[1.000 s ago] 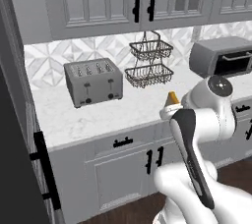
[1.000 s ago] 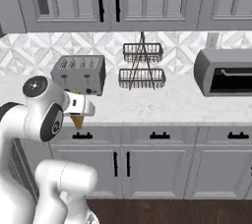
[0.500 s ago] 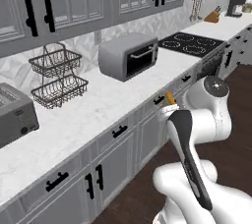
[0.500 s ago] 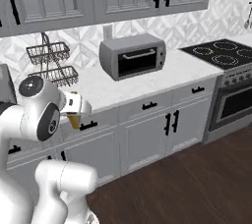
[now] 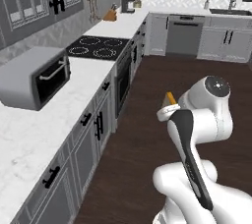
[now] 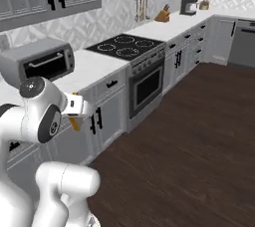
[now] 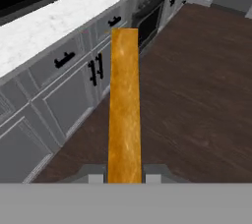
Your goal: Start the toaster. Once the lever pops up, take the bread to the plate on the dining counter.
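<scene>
Your gripper (image 7: 125, 178) was closed on the bread (image 7: 124, 105). The slice stood on its thin edge between the two fingers (image 7: 96, 175) and stuck out past them, with its orange crust facing the hand camera. You held it in the air over the dark wood floor (image 7: 197, 100), just beside the grey cabinets (image 7: 74, 85). The bread (image 5: 171, 98) peeked out by the arm's white wrist. The marble worktop (image 5: 29, 129) carried a toaster oven (image 5: 33, 76) and a black stove (image 5: 98, 47).

We saw the bread (image 7: 124, 105) showing a mottled orange-tan crust edge, the worktop (image 5: 29, 129) in white grey-veined marble, grey cabinets (image 6: 112, 111) with black handles, and a dark brown wood floor (image 6: 199, 141).
</scene>
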You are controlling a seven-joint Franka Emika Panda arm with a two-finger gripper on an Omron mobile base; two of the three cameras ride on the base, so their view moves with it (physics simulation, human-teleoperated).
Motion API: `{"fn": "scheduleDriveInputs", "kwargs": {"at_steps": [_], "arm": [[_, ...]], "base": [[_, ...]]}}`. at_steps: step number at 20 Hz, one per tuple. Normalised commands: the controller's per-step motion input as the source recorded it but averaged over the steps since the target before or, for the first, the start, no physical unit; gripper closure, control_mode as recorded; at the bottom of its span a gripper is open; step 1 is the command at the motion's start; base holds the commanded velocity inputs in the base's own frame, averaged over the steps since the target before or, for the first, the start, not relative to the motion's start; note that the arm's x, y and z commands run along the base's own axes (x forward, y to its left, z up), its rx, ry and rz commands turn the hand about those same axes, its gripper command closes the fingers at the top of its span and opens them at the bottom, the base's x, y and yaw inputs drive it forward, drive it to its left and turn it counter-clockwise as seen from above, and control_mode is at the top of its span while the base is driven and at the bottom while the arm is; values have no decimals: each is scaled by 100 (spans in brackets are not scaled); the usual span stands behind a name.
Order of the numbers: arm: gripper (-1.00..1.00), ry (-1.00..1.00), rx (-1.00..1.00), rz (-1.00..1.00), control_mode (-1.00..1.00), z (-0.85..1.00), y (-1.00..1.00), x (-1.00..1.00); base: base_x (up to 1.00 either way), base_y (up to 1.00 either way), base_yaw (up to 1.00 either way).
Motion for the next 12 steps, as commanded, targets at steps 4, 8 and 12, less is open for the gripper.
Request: {"fn": "scheduleDriveInputs", "kwargs": {"at_steps": [4,8,12], "arm": [[100,0,0,0,100,0,0,0],[100,0,0,0,100,0,0,0],[100,0,0,0,100,0,0,0]], "base": [[100,5,-55],[100,0,-51],[100,0,-50]]}}
